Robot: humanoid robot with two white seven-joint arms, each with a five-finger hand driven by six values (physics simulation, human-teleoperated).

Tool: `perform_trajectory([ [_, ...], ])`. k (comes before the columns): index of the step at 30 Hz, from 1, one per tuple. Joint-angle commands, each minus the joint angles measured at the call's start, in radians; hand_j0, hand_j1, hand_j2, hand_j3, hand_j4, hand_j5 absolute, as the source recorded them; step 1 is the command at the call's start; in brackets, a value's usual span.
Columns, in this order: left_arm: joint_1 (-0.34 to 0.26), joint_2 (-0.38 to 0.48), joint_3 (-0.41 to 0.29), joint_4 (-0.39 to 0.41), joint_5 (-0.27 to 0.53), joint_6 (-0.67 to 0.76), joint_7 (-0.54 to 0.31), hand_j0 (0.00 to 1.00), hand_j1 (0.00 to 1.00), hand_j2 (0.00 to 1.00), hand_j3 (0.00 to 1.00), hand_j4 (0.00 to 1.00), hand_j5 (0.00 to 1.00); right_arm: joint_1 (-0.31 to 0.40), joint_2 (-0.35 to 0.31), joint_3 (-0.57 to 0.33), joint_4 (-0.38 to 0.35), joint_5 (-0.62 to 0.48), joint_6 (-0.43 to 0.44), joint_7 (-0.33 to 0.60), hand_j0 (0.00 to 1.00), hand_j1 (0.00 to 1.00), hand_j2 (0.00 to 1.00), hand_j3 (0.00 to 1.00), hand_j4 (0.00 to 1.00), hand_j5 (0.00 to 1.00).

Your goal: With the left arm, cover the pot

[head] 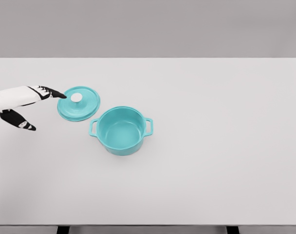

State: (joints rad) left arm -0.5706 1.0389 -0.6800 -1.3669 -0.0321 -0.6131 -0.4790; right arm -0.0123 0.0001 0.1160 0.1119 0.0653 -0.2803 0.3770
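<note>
The teal pot (121, 130) stood upright and uncovered on the white table (211, 146), its inside bare and its two loop handles pointing out to either side, one toward the lid and one away from it. Taking the pot as the landmark, the matching teal lid (78, 103) lay flat on the table just up and to the left of it, very near the pot's rim, though whether the two were touching could not be told from the head view. The lid faced up, its small white knob (76, 97) showing near its middle.

Further left of the pot, beyond the lid, the left hand (26, 105) came in from the picture's left edge. Its fingers were loosely spread and grasped nothing: the black-tipped upper fingers (53, 92) stretched toward the lid, their tips at the lid's far rim from the pot, while another dark finger pointed down and away, apart from the others. Whether the fingertips rested on the lid's edge or only hung beside it could not be made out.

The table spread wide around the pot on all sides, with a plain grey wall (148, 27) behind it
</note>
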Motion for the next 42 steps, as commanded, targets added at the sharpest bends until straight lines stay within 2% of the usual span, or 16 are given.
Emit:
perform_trajectory([
  [1, 0.000, -0.016, -0.003, -0.011, 0.006, 0.002, 0.000, 1.00, 1.00, 1.00, 1.00, 1.00, 1.00, 0.000, 0.000, -0.001, 0.000, -0.002, 0.000, 0.000, 1.00, 1.00, 1.00, 1.00, 1.00, 1.00],
  [3, -0.012, -0.019, -0.003, -0.009, 0.009, 0.002, 0.000, 1.00, 1.00, 1.00, 1.00, 1.00, 1.00, 0.006, 0.000, 0.002, 0.000, -0.001, 0.000, 0.000, 1.00, 1.00, 1.00, 1.00, 1.00, 1.00],
  [5, -0.044, -0.080, -0.015, 0.002, 0.006, 0.002, 0.000, 1.00, 1.00, 1.00, 1.00, 1.00, 1.00, 0.006, 0.000, 0.001, 0.002, -0.001, 0.000, 0.000, 1.00, 1.00, 1.00, 1.00, 1.00, 1.00],
  [7, -0.084, -0.100, -0.039, 0.029, 0.006, 0.002, 0.000, 1.00, 1.00, 1.00, 1.00, 1.00, 1.00, 0.006, 0.000, 0.001, 0.002, -0.001, 0.000, 0.000, 1.00, 1.00, 1.00, 1.00, 1.00, 1.00],
  [9, -0.132, -0.106, -0.041, 0.115, 0.006, 0.002, 0.000, 1.00, 1.00, 1.00, 1.00, 1.00, 1.00, 0.006, 0.000, 0.001, 0.000, -0.001, 0.000, 0.000, 1.00, 1.00, 1.00, 1.00, 1.00, 1.00],
  [10, -0.159, -0.146, -0.053, 0.164, 0.004, 0.002, 0.000, 1.00, 1.00, 1.00, 1.00, 1.00, 1.00, 0.006, 0.000, 0.001, 0.000, -0.001, 0.000, 0.000, 1.00, 1.00, 1.00, 1.00, 1.00, 1.00],
  [13, -0.216, -0.197, -0.101, 0.247, 0.003, 0.002, 0.000, 1.00, 1.00, 1.00, 1.00, 1.00, 1.00, 0.006, 0.000, 0.001, 0.000, -0.001, 0.000, 0.000, 1.00, 1.00, 1.00, 1.00, 1.00, 1.00],
  [17, -0.227, -0.255, -0.141, 0.262, -0.008, 0.002, 0.000, 1.00, 1.00, 1.00, 1.00, 1.00, 1.00, 0.006, 0.000, 0.001, 0.000, -0.001, 0.000, 0.000, 1.00, 1.00, 1.00, 1.00, 1.00, 1.00],
  [21, -0.235, -0.295, -0.145, 0.276, -0.055, 0.002, -0.003, 1.00, 1.00, 1.00, 1.00, 1.00, 1.00, 0.006, 0.000, 0.001, 0.000, -0.001, 0.000, 0.000, 1.00, 1.00, 1.00, 1.00, 1.00, 1.00],
  [26, -0.293, -0.364, -0.145, 0.402, -0.149, 0.002, -0.001, 1.00, 1.00, 1.00, 1.00, 1.00, 1.00, 0.006, 0.000, 0.001, 0.000, -0.001, 0.000, 0.000, 1.00, 1.00, 1.00, 1.00, 1.00, 1.00],
  [32, -0.296, -0.375, -0.145, 0.453, -0.195, 0.002, -0.003, 1.00, 1.00, 1.00, 1.00, 1.00, 1.00, 0.006, 0.000, 0.001, 0.000, -0.001, 0.000, 0.000, 1.00, 1.00, 1.00, 1.00, 1.00, 1.00],
  [37, -0.310, -0.384, -0.145, 0.463, -0.198, 0.002, -0.010, 1.00, 1.00, 1.00, 1.00, 1.00, 1.00, 0.006, 0.000, 0.001, 0.000, -0.001, 0.000, 0.000, 1.00, 1.00, 1.00, 1.00, 1.00, 1.00],
  [39, -0.319, -0.416, -0.145, 0.528, -0.223, 0.002, -0.015, 1.00, 1.00, 1.00, 1.00, 1.00, 1.00, 0.006, 0.000, 0.001, 0.002, -0.001, 0.000, 0.000, 1.00, 1.00, 1.00, 1.00, 1.00, 1.00],
  [42, -0.328, -0.427, -0.144, 0.548, -0.236, 0.002, -0.015, 1.00, 1.00, 1.00, 1.00, 1.00, 1.00, 0.006, 0.000, 0.001, 0.000, -0.001, 0.000, 0.000, 1.00, 1.00, 1.00, 1.00, 1.00, 1.00],
])
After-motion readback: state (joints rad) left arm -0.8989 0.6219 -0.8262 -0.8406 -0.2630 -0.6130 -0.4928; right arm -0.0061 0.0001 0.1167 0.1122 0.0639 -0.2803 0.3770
